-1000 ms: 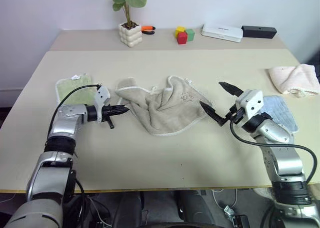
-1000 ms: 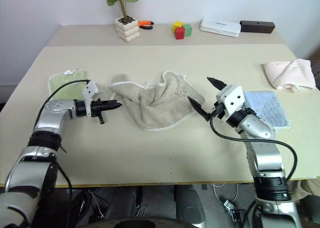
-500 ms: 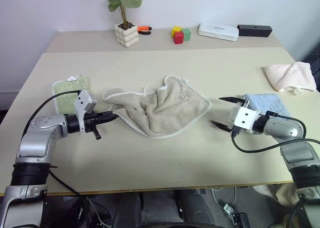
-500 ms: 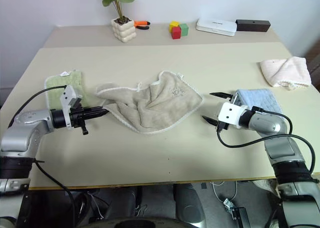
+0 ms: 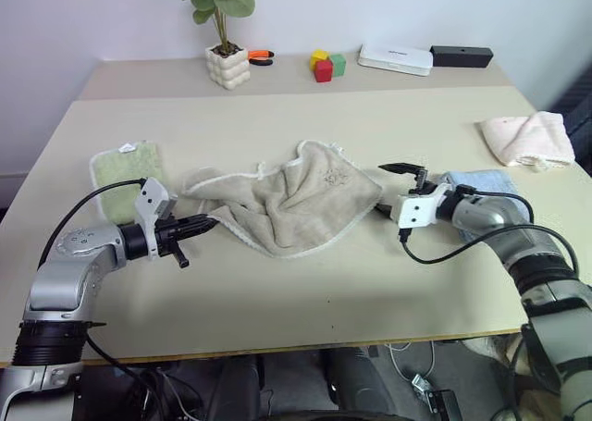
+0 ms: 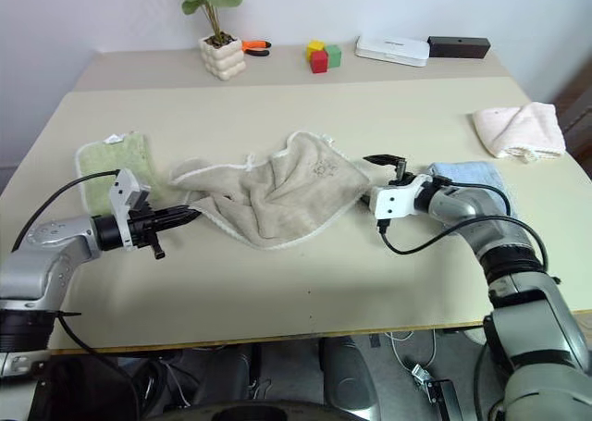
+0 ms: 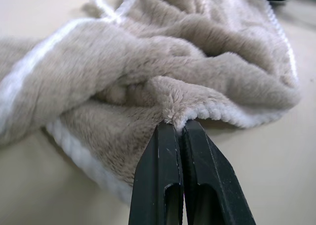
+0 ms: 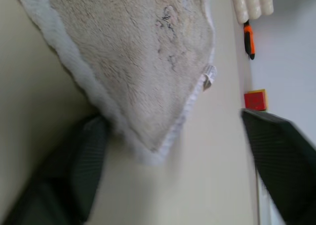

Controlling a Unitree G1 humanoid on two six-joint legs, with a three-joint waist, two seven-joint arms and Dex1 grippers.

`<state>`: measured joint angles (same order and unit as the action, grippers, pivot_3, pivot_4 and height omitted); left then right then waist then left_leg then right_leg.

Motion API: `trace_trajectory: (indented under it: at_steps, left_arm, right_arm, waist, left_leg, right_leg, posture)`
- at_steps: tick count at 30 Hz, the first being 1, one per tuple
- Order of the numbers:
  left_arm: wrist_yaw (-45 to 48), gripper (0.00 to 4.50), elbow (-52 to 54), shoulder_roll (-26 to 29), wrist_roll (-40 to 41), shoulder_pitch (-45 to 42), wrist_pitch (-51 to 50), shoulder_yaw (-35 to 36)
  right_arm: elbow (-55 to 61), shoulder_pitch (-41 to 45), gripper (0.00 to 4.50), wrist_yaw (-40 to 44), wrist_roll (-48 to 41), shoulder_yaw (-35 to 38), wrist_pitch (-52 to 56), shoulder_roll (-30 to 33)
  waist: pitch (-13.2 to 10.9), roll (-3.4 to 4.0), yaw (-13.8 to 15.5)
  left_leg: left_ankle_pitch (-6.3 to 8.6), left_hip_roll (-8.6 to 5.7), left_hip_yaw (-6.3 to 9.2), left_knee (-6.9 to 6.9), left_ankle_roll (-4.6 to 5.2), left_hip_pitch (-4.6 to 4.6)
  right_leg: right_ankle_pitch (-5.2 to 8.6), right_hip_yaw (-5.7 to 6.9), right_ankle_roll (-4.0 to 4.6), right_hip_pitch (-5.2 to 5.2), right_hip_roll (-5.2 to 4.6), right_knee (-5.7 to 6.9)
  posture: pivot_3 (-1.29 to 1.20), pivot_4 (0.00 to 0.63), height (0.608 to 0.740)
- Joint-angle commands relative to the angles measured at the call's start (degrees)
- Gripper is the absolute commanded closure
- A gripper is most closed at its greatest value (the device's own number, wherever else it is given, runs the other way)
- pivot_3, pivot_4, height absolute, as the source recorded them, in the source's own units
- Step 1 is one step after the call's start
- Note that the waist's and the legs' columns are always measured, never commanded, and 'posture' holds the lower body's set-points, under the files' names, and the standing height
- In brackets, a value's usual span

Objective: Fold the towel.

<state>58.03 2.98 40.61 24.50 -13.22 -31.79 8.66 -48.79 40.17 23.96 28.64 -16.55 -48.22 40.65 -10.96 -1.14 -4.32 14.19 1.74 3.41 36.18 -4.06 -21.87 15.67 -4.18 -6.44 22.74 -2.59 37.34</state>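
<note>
The towel lies crumpled and unfolded near the middle of the tabletop, its white edging tracing an uneven outline and its embroidered mark facing up; it must be spread flat before any fold can be made. The left pincer is fully closed on the towel's left corner, the cloth edge nipped between its fingertips, which anchors that side for pulling. The right pincer stands partly open with one finger on each side of the towel's right corner, holding nothing, placed so that closing would secure the opposite corner. A small green cloth lies just left of the towel; a pale blue cloth lies under the right forearm.
</note>
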Motion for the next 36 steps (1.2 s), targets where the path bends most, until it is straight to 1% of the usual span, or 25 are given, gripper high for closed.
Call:
trace_trajectory:
  at_steps: [1,3,5,8,12,13,15,16,17,18,20,21,24,27,29,31,32,33,35,36]
  left_arm:
    - [-0.5,4.5,2.1,0.8,1.4,0.4,-0.1,1.4]
    - [-0.5,4.5,2.2,1.1,1.4,0.5,-0.2,1.5]
    - [-0.4,4.5,2.1,1.2,1.4,0.6,-0.1,1.6]
    - [-0.1,4.5,1.6,2.0,1.8,0.6,-0.3,2.2]
    - [-1.8,4.5,1.4,3.1,1.5,0.7,0.6,3.4]
    - [-1.6,4.5,1.3,3.5,2.1,0.7,0.2,4.2]
    - [0.6,4.5,2.8,4.9,4.4,2.6,-0.6,6.1]
    - [2.5,4.5,4.1,6.0,4.5,4.3,0.5,6.3]
    - [4.4,4.5,5.3,7.1,4.1,6.3,2.3,6.1]
    - [5.4,4.5,6.3,8.2,4.8,8.1,0.8,6.0]
    - [5.5,4.5,6.4,8.4,4.6,9.3,2.2,5.9]
    - [4.3,4.5,4.9,7.6,3.6,8.1,3.9,5.7]
    - [-1.9,4.5,-7.9,4.3,-5.2,-3.3,17.6,2.8]
    - [-5.6,4.5,-21.3,1.1,-12.2,-16.9,28.2,-1.5]
    - [-8.5,4.5,-31.1,-1.0,-16.3,-26.0,35.6,-3.7]
    - [-14.2,4.5,-44.2,-2.8,-21.6,-37.6,44.0,-5.9]
    - [-18.0,4.5,-50.4,-3.2,-24.5,-42.8,47.9,-7.1]
    - [-22.8,4.5,-55.8,-2.8,-28.3,-47.4,52.0,-8.9]
    - [-28.8,4.5,-63.7,-1.6,-32.6,-54.5,57.7,-10.9]
    - [-30.7,4.5,-66.4,-1.2,-33.4,-56.8,59.1,-11.1]
  right_arm:
    - [-3.2,1.8,2.3,-4.2,4.0,-2.7,0.3,-1.8]
    - [-4.0,2.4,3.34,-5.7,5.0,-3.4,0.2,-1.9]
    - [-4.5,2.6,4.41,-6.9,5.4,-3.8,0.1,-1.8]
    - [-2.5,2.0,4.47,-5.3,2.7,-2.2,-0.3,-0.1]
    - [3.5,-1.3,4.47,3.0,-5.0,0.3,0.2,4.0]
    - [7.9,-3.9,4.47,8.4,-10.3,1.0,2.1,5.9]
    - [22.2,-12.2,4.47,19.8,-22.3,3.5,9.7,12.6]
    - [27.4,-15.1,4.47,23.2,-25.9,4.4,13.0,14.7]
    - [31.8,-17.5,4.47,25.4,-28.6,5.5,16.4,16.4]
    - [36.7,-20.4,4.47,27.2,-31.1,6.8,20.0,18.4]
    - [44.5,-24.9,4.47,29.1,-34.8,9.6,26.2,21.1]
    - [46.8,-25.9,4.47,29.6,-35.6,10.4,28.6,21.5]
    - [44.0,-19.6,4.47,26.5,-32.0,10.8,30.9,17.6]
    - [35.0,-8.4,4.47,22.7,-25.4,8.6,31.3,12.5]
    - [26.8,-0.1,4.47,19.6,-20.1,6.4,27.6,9.3]
    - [14.6,11.5,4.47,11.9,-13.2,3.8,23.8,5.3]
    - [8.8,17.1,4.47,6.2,-8.6,2.1,22.2,4.0]
    - [3.6,22.5,4.47,0.0,-6.1,1.8,22.1,2.5]
    - [-3.5,29.8,4.47,-10.5,-2.5,1.4,21.9,0.6]
    - [-5.8,31.9,4.47,-14.2,-1.3,1.2,21.6,0.3]
  waist:
    - [0.0,-0.02,-0.1]
    - [0.0,-0.01,-0.1]
    - [0.0,-0.02,-0.1]
    - [0.0,-0.04,0.2]
    - [-0.1,-0.04,0.6]
    - [-0.1,-0.02,0.6]
    - [-0.2,0.03,0.9]
    - [-0.2,0.09,1.0]
    - [-0.2,0.1,1.0]
    - [-0.2,0.11,0.8]
    - [-0.2,0.15,0.6]
    - [-0.2,0.13,0.5]
    - [-0.3,0.07,0.8]
    - [-0.3,0.04,1.2]
    - [-0.2,0.03,1.5]
    - [-0.3,0.04,1.7]
    - [-0.3,0.04,1.6]
    - [-0.3,0.05,1.6]
    - [-0.2,0.06,1.5]
    - [-0.2,0.05,1.5]
  left_leg:
    - [0.0,0.0,-0.03,-0.05,0.0,0.2]
    - [0.01,0.0,-0.04,-0.09,0.01,0.38]
    - [0.01,0.0,-0.06,-0.07,0.01,0.37]
    - [0.01,0.0,-0.05,-0.08,0.01,0.38]
    - [0.01,-0.02,-0.05,-0.08,0.01,0.3]
    - [0.02,-0.03,-0.05,-0.08,0.02,0.27]
    - [0.05,-0.02,-0.04,-0.08,0.08,0.21]
    - [0.08,-0.02,-0.05,-0.08,0.12,0.22]
    - [0.08,-0.02,-0.04,-0.08,0.13,0.16]
    - [0.1,-0.01,-0.04,-0.11,0.15,0.14]
    - [0.12,0.01,-0.12,-0.11,0.19,0.26]
    - [0.12,0.02,-0.12,-0.11,0.19,0.32]
    - [0.1,0.05,-0.1,0.02,0.19,0.43]
    - [0.02,0.01,-0.05,0.22,0.09,0.42]
    - [0.01,-0.01,-0.07,0.21,0.07,0.27]
    - [0.01,-0.05,-0.09,0.08,0.07,0.22]
    - [0.01,-0.05,-0.08,0.03,0.06,-0.17]
    - [0.0,-0.05,-0.09,0.07,0.04,-0.48]
    - [-0.13,-0.07,-0.09,0.01,-0.15,-1.38]
    - [-0.37,-0.09,-0.11,-0.03,-0.58,-1.72]
  right_leg:
    - [0.01,-0.04,0.01,-0.14,0.0,-0.01]
    - [0.03,-0.05,0.04,-0.31,0.01,-0.02]
    - [0.03,-0.07,0.03,-0.31,0.0,-0.02]
    - [0.03,-0.08,0.03,-0.31,0.01,-0.03]
    - [0.03,-0.07,0.0,-0.3,-0.05,-0.07]
    - [0.03,-0.06,0.0,-0.3,-0.06,-0.1]
    - [0.05,-0.06,-0.04,-0.29,-0.08,-0.13]
    - [0.05,-0.06,-0.04,-0.28,-0.08,-0.14]
    - [0.06,-0.06,-0.05,-0.24,-0.08,-0.14]
    - [0.06,-0.06,-0.04,-0.2,-0.08,-0.14]
    - [0.07,-0.11,-0.02,-0.24,-0.07,-0.11]
    - [0.11,-0.11,0.07,-0.27,-0.05,-0.09]
    - [0.23,-0.09,0.39,-0.38,0.03,-0.07]
    - [0.09,-0.09,0.48,-0.41,0.1,-0.08]
    - [0.03,-0.09,0.39,-0.31,0.07,-0.17]
    - [-0.13,-0.09,0.0,-0.21,0.03,-0.2]
    - [-0.14,-0.09,-0.01,0.18,0.02,-0.19]
    - [-0.15,-0.09,-0.02,0.53,0.02,-0.08]
    - [-0.19,-0.09,0.0,1.62,-0.02,0.09]
    - [-0.19,-0.09,0.0,2.06,-0.06,0.16]
  posture:
    - [0.0,0.15,0.74]
    - [0.0,0.15,0.74]
    - [0.0,0.15,0.74]
    - [0.0,0.15,0.74]
    - [0.0,0.15,0.74]
    - [0.0,0.15,0.74]
    - [0.0,0.15,0.74]
    - [0.0,0.15,0.74]
    - [0.0,0.15,0.74]
    - [0.0,0.15,0.74]
    - [0.0,0.15,0.74]
    - [0.0,0.15,0.74]
    - [0.0,0.15,0.74]
    - [0.0,0.15,0.74]
    - [0.0,0.15,0.74]
    - [0.0,0.15,0.74]
    - [0.0,0.15,0.74]
    - [0.0,0.15,0.74]
    - [0.0,0.15,0.74]
    - [0.0,0.15,0.74]
